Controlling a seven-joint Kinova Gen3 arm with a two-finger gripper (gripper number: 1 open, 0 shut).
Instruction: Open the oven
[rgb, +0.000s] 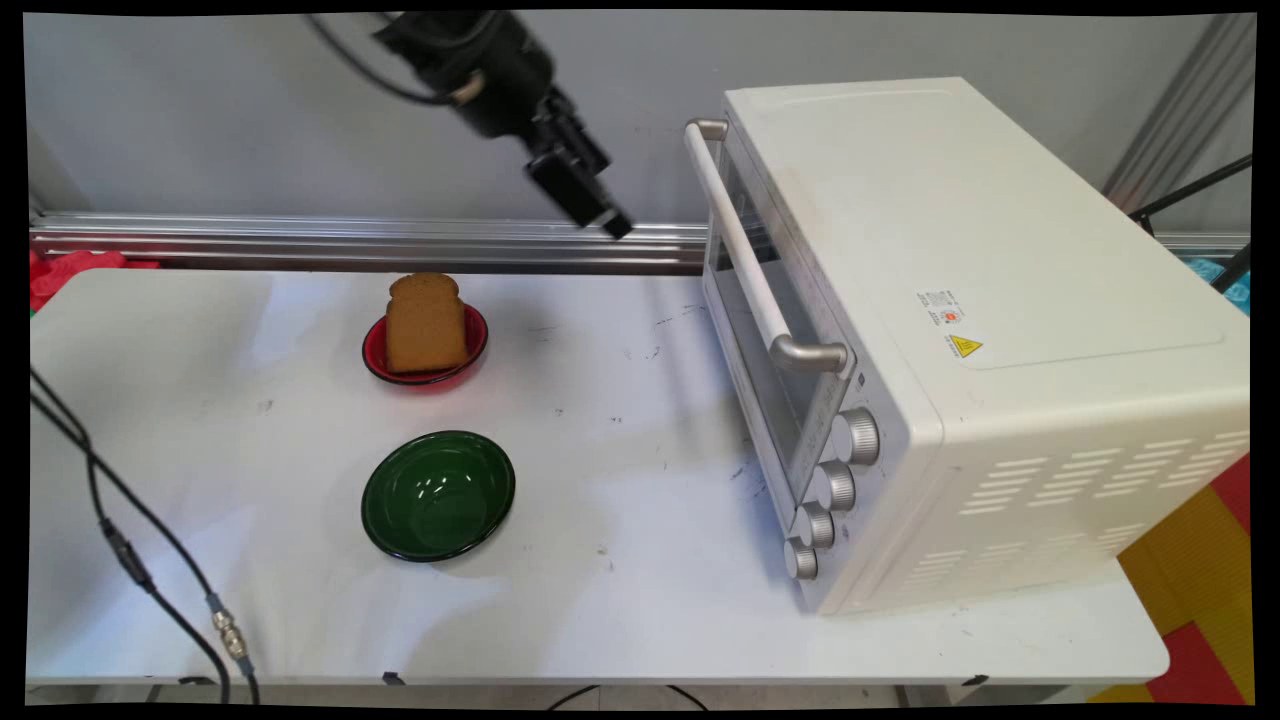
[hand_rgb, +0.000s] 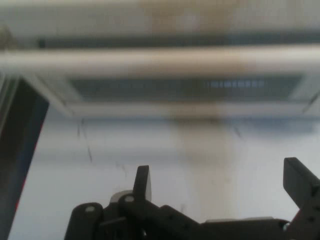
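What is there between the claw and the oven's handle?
Nothing visible. The gripper hangs open in the air left of the oven, with only empty space between it and the handle.

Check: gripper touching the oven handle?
Apart. In the hand view the open gripper has bare table between its fingertips and the oven handle; main view shows it raised left of the handle.

Bare table (rgb: 620, 470) between green bowl (rgb: 438, 495) and toaster oven (rgb: 960, 340). Oven handle (rgb: 745, 255) juts toward gripper (rgb: 600, 215); open air between them. Toast (rgb: 425, 322) upright in red bowl (rgb: 372, 362).
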